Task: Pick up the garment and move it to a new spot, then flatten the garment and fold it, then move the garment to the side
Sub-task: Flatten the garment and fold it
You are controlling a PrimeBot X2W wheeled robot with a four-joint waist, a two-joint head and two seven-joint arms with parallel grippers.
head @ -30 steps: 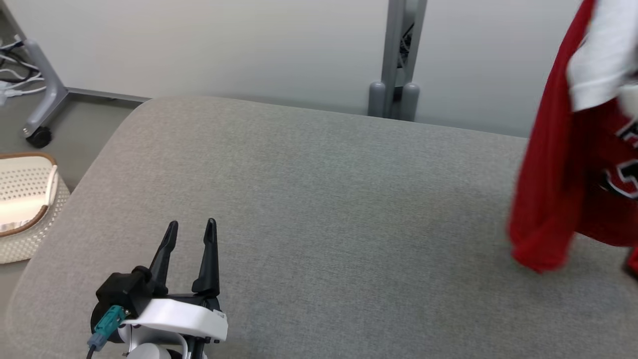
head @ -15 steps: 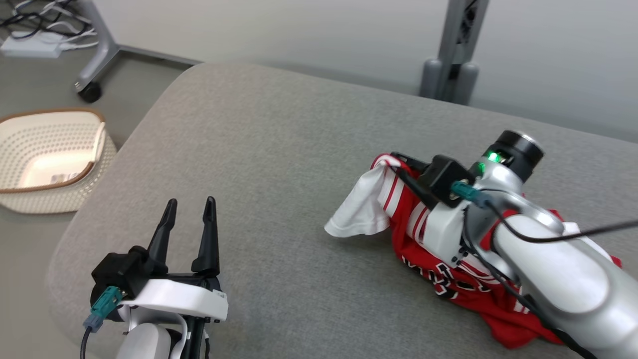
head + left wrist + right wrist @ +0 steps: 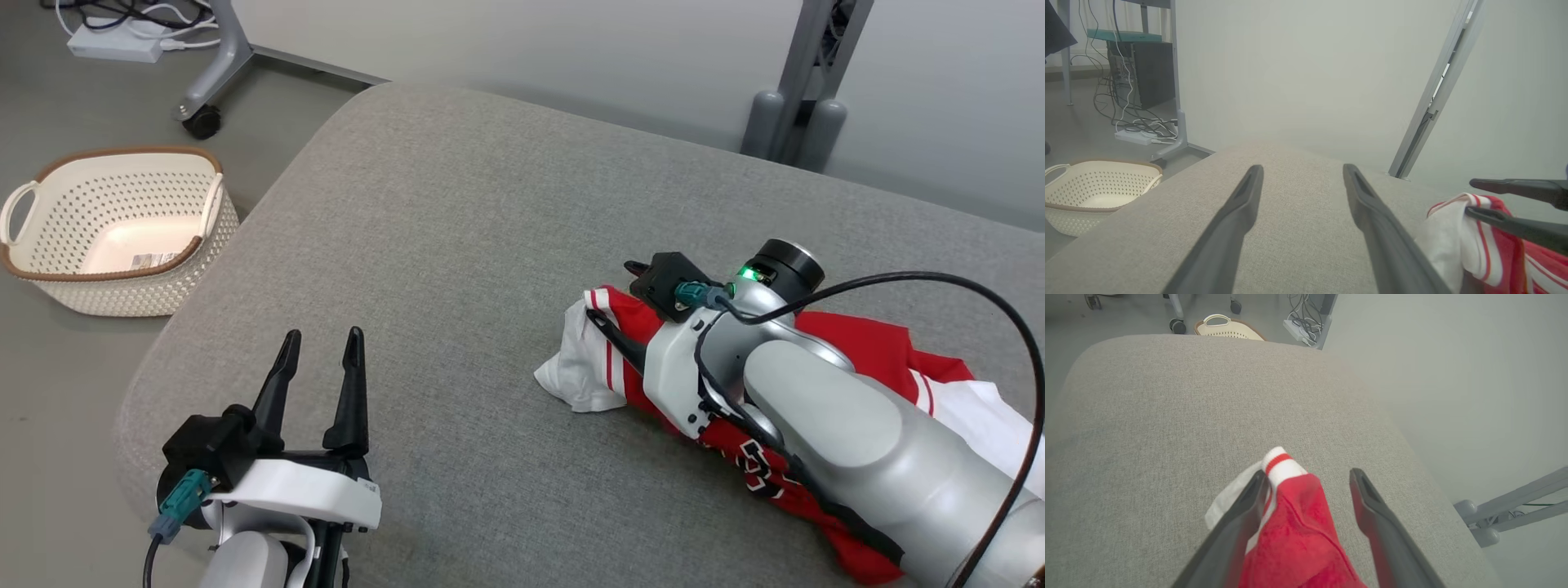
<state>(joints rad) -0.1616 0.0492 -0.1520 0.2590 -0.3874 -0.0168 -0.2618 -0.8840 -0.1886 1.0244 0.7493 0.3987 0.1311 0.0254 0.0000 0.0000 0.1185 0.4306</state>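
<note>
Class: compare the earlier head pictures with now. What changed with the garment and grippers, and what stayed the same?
The red garment, hanging in the air a second ago, now lies on the grey cushion. The right gripper lowered it and has opened, letting go. The left gripper stayed open, idle.

A wide counter (image 3: 490, 204) with rounded corners, covered in grey woven fabric, stands before a plain pale wall (image 3: 531, 41). A grey metal post (image 3: 820, 57) rises against the wall behind its far edge. The floor (image 3: 57, 359) is dull grey. On it, beside the counter's left end, sits a cream perforated basket (image 3: 122, 298) with a brown rim. Farther back are a grey frame leg (image 3: 220, 57) on a black caster (image 3: 200, 124), a white power strip (image 3: 114, 47), loose cables (image 3: 1137, 122) and a dark computer case (image 3: 1145, 73). The light is soft and even.
</note>
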